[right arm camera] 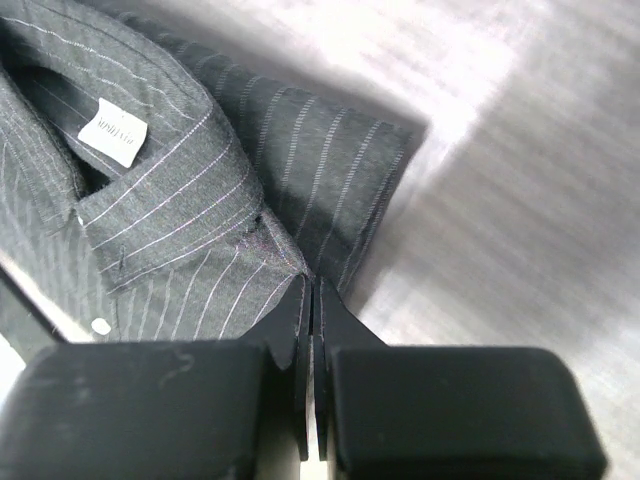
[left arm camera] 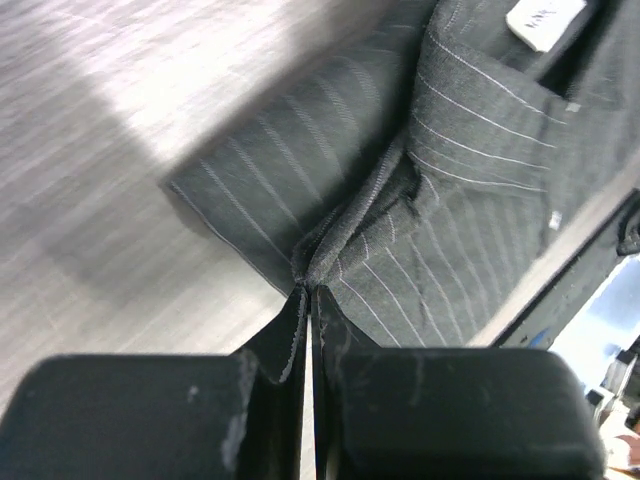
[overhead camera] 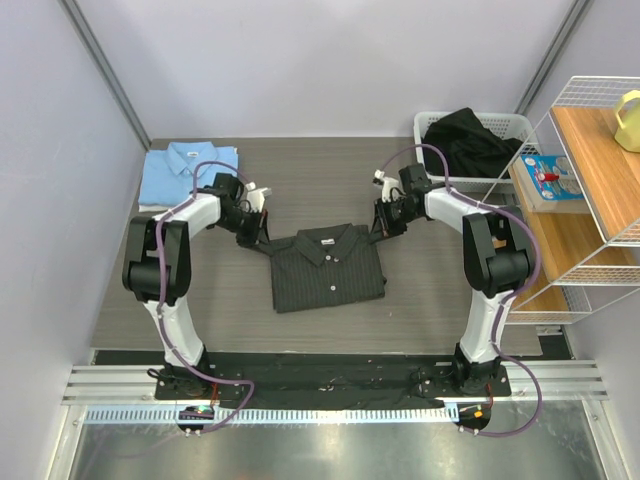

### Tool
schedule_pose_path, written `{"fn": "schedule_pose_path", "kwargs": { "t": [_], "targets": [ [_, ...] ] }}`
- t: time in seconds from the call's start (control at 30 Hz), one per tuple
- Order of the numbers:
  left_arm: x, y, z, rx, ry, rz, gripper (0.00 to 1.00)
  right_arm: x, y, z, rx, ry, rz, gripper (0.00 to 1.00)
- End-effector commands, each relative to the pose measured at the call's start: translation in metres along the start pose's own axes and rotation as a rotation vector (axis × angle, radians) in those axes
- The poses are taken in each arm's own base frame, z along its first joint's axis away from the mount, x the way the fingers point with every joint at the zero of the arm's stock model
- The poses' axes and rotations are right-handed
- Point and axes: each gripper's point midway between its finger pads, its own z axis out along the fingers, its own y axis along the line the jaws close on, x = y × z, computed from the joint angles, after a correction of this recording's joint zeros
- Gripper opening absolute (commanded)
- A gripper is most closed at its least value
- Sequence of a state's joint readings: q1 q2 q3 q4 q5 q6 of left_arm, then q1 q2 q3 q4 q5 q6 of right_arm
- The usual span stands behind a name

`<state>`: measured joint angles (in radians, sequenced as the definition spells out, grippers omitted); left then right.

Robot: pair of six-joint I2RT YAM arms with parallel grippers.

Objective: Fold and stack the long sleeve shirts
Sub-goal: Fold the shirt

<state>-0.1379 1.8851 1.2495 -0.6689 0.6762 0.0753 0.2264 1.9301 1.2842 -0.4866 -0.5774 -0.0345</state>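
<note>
Pinstriped shirt [overhead camera: 328, 268] sits mid-table, already folded to a compact rectangle, collar [overhead camera: 322, 243] toward the far side, button placket up. Sleeves are tucked out of sight.

Left gripper [overhead camera: 252, 238] is at the shirt's far-left shoulder corner, right gripper [overhead camera: 382, 225] at the far-right one. Left wrist view: jaws pressed together with a bunched ridge of striped cloth running into the tips [left arm camera: 308, 295], so it's pinching the shirt. Right wrist view: same story, jaws closed on the folded shoulder edge [right arm camera: 312, 285], neck label [right arm camera: 113, 130] visible just inside the collar. Can't tell how many layers either pinch has caught.

Light blue shirt [overhead camera: 185, 172] is folded flat at the far-left corner of the table [overhead camera: 240, 320], well apart from the pinstriped one. Basket [overhead camera: 430, 122] at far right holds a dark garment [overhead camera: 470, 140]; can't tell what kind.

My read: folding is done on both shirts, step in hand is letting go of the pinstriped one where it lies; still to come is the stack, i.e. carry the pinstriped one over and set it on the blue one.

Next move is both grippers opening to let go of the shirt. The later carry calls for:
- both arms lifting together, keeping their spacing constant so the fold doesn't sag or open
- clearing the table surface before travelling left, otherwise the lower hem drags and unrolls
- right arm has the longer reach across; watch it near full extension
- lay down hem first, collar over collar, then release both corners at once

Risk: if a pinch holds only the top layer, the fold falls open on lift.
</note>
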Motion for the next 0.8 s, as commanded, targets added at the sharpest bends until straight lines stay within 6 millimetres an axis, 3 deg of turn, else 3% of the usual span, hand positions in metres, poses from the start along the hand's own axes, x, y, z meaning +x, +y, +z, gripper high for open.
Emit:
{"fn": "schedule_pose_path", "kwargs": {
  "t": [0.0, 0.17, 0.2, 0.27, 0.37, 0.4, 0.47, 0.5, 0.57, 0.63, 0.7, 0.73, 0.77],
  "targets": [
    [-0.006, 0.036, 0.007, -0.103, 0.012, -0.048, 0.00, -0.020, -0.028, 0.015, 0.082, -0.033, -0.027, 0.03],
    [-0.013, 0.048, 0.014, -0.113, 0.028, -0.071, 0.04, -0.027, -0.039, 0.023, 0.113, -0.041, -0.016, 0.10],
    [-0.016, 0.049, 0.013, -0.115, 0.023, -0.066, 0.05, -0.030, -0.040, 0.023, 0.119, -0.048, -0.018, 0.13],
    [-0.022, 0.047, 0.007, -0.118, 0.007, -0.065, 0.16, -0.043, -0.038, 0.013, 0.133, -0.079, -0.038, 0.29],
    [-0.039, 0.032, -0.015, -0.066, -0.087, -0.035, 0.38, -0.075, -0.025, -0.022, 0.137, -0.164, -0.081, 0.49],
    [-0.049, 0.014, -0.034, -0.041, -0.163, 0.023, 0.49, -0.083, -0.016, -0.036, 0.120, -0.192, -0.100, 0.54],
    [-0.050, -0.022, -0.054, 0.080, -0.224, 0.093, 0.59, -0.094, 0.010, -0.072, 0.087, -0.252, -0.135, 0.68],
    [-0.054, -0.049, -0.075, 0.107, -0.286, 0.161, 0.67, -0.092, 0.026, -0.079, 0.029, -0.261, -0.141, 0.73],
    [-0.030, -0.078, -0.075, 0.198, -0.271, 0.166, 0.72, -0.074, 0.063, -0.091, -0.087, -0.259, -0.101, 0.84],
    [0.000, -0.114, -0.066, 0.284, -0.221, 0.182, 0.76, -0.040, 0.090, -0.082, -0.226, -0.194, -0.048, 0.87],
    [0.024, -0.139, -0.052, 0.363, -0.157, 0.164, 0.77, -0.020, 0.122, -0.073, -0.320, -0.158, -0.041, 0.89],
    [0.024, -0.147, -0.048, 0.402, -0.163, 0.140, 0.77, 0.003, 0.131, -0.063, -0.373, -0.103, -0.019, 0.89],
    [0.041, -0.151, -0.038, 0.459, -0.120, 0.103, 0.77, 0.012, 0.138, -0.057, -0.399, -0.079, -0.017, 0.89]
  ]
}}
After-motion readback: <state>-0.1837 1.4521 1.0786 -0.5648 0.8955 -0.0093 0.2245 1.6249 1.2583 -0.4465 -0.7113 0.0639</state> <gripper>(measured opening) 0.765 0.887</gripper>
